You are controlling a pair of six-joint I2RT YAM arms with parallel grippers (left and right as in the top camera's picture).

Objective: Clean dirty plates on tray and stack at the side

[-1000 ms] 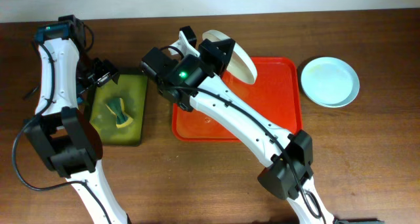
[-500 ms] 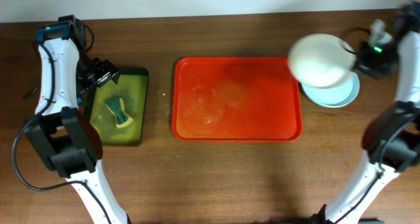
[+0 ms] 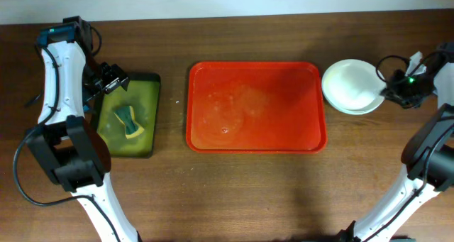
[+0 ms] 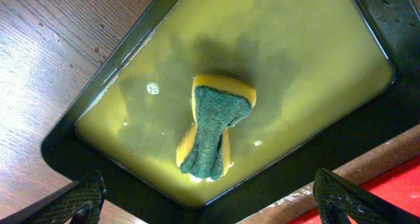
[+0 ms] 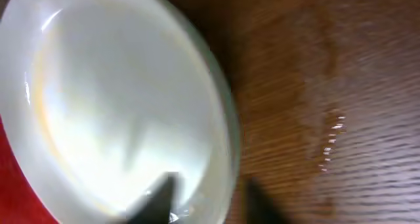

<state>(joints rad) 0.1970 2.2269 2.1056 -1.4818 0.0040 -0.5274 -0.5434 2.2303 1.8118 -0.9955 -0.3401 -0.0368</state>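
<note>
— Where's my right gripper [image 3: 391, 91]?

— Far right of the overhead frame, at the right-hand edge of the stack of plates [image 3: 351, 86]. In your wrist view its two dark fingers sit low in the picture. One is over the top plate's inner surface and the other is over the wood, with the rim between them. That view is blurred, so I can't tell whether you're pinching the rim or only straddling it.

— And the stack itself?

— It rests on the table [image 3: 248, 192] just off the upper right corner of the red tray [image 3: 284, 100]. The top plate is white and right way up, and a pale green rim shows beneath its lower edge. How many lie under it, I can't tell.

— The tray?

— It's in the middle of the frame, with wet smears left of its centre.

— My left gripper [image 4: 213, 198]?

— Spread wide and holding nothing. Its fingertips show at the two bottom corners of your wrist view. It hangs over the black tray [image 4: 367, 125], near the upper left of the overhead frame. A yellow and green sponge [image 4: 213, 129] lies in the yellow-green liquid [image 4: 295, 53], pinched narrow at its waist and well apart from your fingers.
</note>
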